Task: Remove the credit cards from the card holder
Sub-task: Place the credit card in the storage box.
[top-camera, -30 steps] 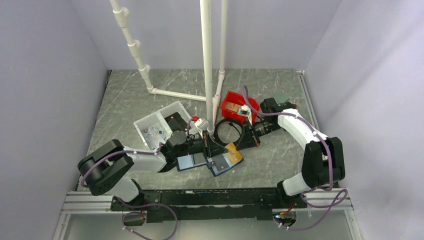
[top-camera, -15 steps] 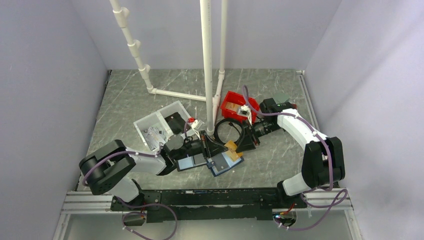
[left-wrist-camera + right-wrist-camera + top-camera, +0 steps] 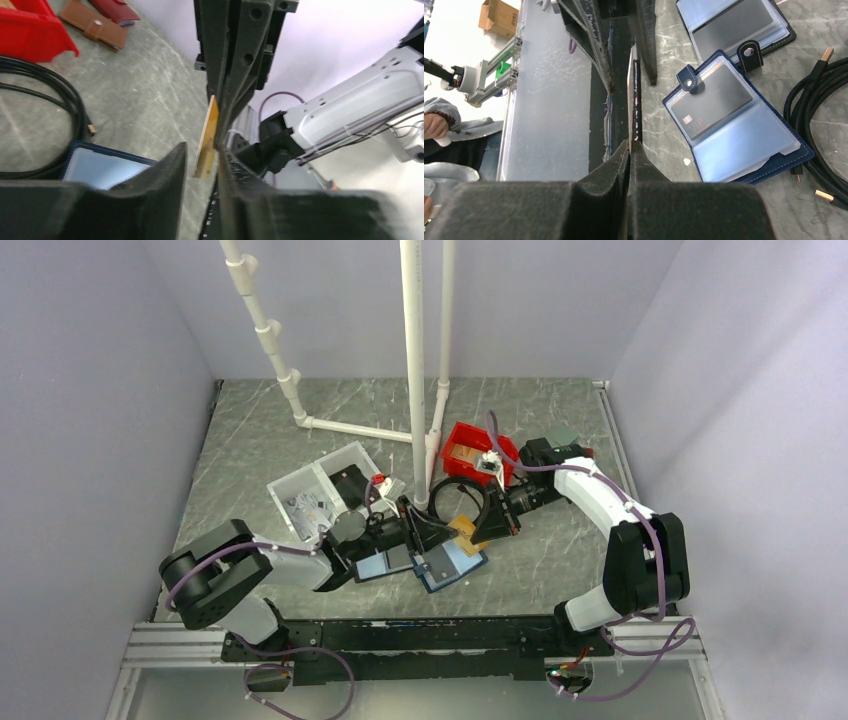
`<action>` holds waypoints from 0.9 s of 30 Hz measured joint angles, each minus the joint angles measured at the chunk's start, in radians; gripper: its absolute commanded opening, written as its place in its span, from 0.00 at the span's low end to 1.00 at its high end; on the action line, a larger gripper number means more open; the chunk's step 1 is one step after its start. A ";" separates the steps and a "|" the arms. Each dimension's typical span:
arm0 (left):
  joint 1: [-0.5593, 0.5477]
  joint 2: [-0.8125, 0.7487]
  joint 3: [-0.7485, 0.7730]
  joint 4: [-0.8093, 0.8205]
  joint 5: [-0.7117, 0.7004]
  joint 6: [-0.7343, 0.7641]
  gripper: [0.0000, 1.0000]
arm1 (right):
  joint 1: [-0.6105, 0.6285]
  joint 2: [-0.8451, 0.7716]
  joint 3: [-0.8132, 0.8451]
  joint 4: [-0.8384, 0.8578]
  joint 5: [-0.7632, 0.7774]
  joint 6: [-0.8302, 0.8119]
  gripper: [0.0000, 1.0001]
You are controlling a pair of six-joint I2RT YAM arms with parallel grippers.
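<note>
A gold-orange credit card (image 3: 462, 527) hangs edge-on above the table, between the two grippers. My right gripper (image 3: 630, 145) is shut on one end of the card (image 3: 630, 95). My left gripper (image 3: 202, 155) stands open around the card's other end (image 3: 209, 135), which lies against one finger with a gap to the other. The navy card holder (image 3: 450, 565) lies open just below, light-blue inside, with a grey card in its sleeve (image 3: 719, 100). Its tab (image 3: 686, 77) points toward the arms.
A black-edged folio (image 3: 383, 562) lies left of the holder. A coiled black cable (image 3: 455, 502) sits behind it, next to the white pipe post (image 3: 413, 370). A red bin (image 3: 480, 455), a white tray (image 3: 315, 490) and a brown wallet (image 3: 92, 31) stand farther back.
The card has come up off the holder in my left gripper. My right gripper opened, then shut on it. My left jaws have parted from it.
</note>
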 measured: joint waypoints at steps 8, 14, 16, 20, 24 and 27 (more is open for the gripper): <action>0.000 -0.208 -0.019 -0.255 -0.058 0.091 0.94 | -0.038 -0.006 0.000 -0.001 0.010 -0.005 0.00; 0.034 -0.483 0.107 -0.796 -0.108 0.247 0.99 | -0.125 -0.035 0.002 -0.003 0.030 -0.018 0.00; 0.089 -0.548 0.166 -0.954 -0.113 0.295 1.00 | -0.150 -0.041 0.007 -0.003 0.040 -0.016 0.00; 0.229 -0.604 0.262 -1.181 -0.108 0.372 0.99 | -0.201 -0.041 0.058 -0.004 0.065 -0.008 0.00; 0.334 -0.559 0.373 -1.345 -0.073 0.451 1.00 | -0.274 -0.002 0.220 -0.007 0.095 0.007 0.00; 0.424 -0.507 0.441 -1.415 -0.031 0.498 0.99 | -0.311 0.043 0.335 0.011 0.133 0.032 0.00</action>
